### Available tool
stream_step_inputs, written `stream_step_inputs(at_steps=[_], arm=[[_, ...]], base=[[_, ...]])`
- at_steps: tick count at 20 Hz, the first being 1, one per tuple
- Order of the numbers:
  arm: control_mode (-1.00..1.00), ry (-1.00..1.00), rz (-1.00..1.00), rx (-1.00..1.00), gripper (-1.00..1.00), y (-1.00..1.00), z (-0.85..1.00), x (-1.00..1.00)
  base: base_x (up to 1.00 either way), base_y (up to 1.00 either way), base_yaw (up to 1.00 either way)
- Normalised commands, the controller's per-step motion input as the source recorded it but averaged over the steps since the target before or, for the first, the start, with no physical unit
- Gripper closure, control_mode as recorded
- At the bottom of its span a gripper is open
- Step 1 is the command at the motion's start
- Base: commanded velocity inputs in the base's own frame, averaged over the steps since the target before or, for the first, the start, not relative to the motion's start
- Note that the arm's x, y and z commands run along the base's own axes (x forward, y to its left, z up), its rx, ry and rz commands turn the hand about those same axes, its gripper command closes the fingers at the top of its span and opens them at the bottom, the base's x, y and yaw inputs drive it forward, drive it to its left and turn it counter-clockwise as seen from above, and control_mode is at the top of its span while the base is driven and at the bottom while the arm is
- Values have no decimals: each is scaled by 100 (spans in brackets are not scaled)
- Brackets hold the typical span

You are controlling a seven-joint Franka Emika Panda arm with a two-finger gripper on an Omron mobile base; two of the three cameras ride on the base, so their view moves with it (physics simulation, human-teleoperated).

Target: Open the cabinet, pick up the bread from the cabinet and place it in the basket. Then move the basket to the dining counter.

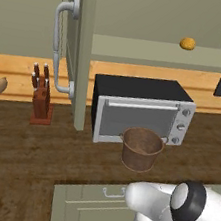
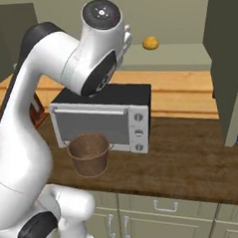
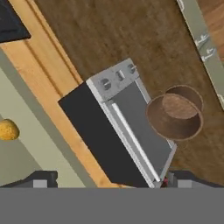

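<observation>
Looking forward over the worktop, you have the toaster oven standing on it, its door facing you. The basket sits on the worktop just in front of the oven's door, near its middle, upright with nothing in it. Behind and above the oven you see the cabinet shelf, and the bread lies on that shelf, up and to the right of the oven. The cabinet's left door stands swung out toward you, just left of the oven. Left of that door, a knife block stands on the worktop. Drawer fronts run below the worktop's near edge.
</observation>
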Motion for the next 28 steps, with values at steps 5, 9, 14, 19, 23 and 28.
stream_step_inputs(at_steps=[5, 9, 14, 19, 23, 28], arm=[[-100, -12, 95, -30, -100, 0, 0, -12], [-100, -22, 86, -43, -100, 0, 0, -5], [-100, -42, 61, -39, -100, 0, 0, 0], [-100, -56, 28, -38, -100, -6, -3, -1], [-100, -50, 3, -37, -100, -1, -6, 5], [-100, -48, 1, -39, -100, 0, -1, 8]], base=[[0, 0, 0], [0, 0, 0], [0, 0, 0], [0, 0, 0], [0, 0, 0], [0, 0, 0]])
